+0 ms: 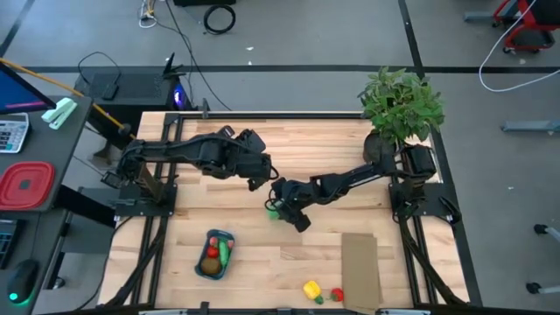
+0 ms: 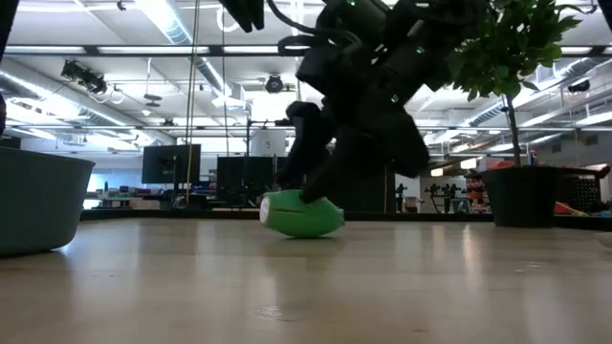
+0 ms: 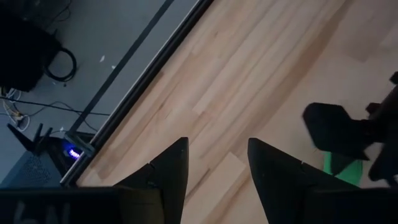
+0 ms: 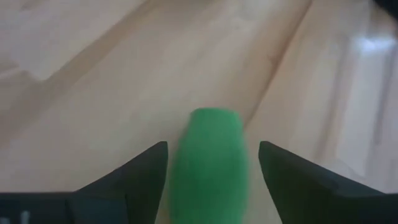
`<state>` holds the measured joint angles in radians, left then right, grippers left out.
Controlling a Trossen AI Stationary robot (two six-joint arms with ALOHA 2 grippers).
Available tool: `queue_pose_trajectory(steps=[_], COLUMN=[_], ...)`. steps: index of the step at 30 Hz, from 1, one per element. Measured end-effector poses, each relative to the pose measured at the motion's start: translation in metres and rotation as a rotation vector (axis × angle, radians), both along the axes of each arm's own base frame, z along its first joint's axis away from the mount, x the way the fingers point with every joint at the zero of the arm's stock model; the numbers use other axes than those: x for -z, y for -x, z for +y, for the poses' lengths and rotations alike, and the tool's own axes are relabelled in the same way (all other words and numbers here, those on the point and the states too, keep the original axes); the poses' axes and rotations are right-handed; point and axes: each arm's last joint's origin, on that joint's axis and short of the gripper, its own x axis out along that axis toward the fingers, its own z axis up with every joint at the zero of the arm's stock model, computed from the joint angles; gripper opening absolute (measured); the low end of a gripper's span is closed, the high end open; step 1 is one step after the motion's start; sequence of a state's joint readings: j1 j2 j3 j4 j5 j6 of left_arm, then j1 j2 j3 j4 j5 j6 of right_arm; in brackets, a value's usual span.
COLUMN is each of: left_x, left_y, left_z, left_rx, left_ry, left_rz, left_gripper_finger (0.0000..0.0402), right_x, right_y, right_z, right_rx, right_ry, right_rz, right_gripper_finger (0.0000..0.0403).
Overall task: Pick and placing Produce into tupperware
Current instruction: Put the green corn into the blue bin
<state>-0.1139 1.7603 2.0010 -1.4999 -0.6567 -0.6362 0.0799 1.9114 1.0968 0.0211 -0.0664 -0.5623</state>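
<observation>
Straddling a green produce piece [image 4: 210,163] at mid-table, the right gripper [image 1: 282,208] has its fingers spread either side, not yet clenched, apparently lining up a grasp; the tupperware [image 1: 215,255] waits at the near left, already holding some produce. The left gripper [image 3: 217,177] hovers released just left of it, over bare wood.

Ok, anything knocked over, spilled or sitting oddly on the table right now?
Nothing stands out. The green produce piece lies on the wood between the open right end effector fingers. The tupperware sits upright holding pieces, and the potted plant stands upright.
</observation>
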Motion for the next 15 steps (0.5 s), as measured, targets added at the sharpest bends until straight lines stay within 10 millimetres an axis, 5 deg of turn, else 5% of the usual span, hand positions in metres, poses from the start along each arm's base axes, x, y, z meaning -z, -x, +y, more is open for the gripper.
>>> queue_pose_trajectory(steps=[15], left_x=[0.001], left_y=[0.000], left_z=[-0.003], left_rx=[0.037], left_ry=[0.043], left_rz=[0.017], left_gripper_finger=[0.0172], right_x=[0.018], right_y=[-0.035], right_z=[-0.007], right_rx=[0.108], right_ry=[-0.038], right_rz=[0.196], right_gripper_finger=[0.0309])
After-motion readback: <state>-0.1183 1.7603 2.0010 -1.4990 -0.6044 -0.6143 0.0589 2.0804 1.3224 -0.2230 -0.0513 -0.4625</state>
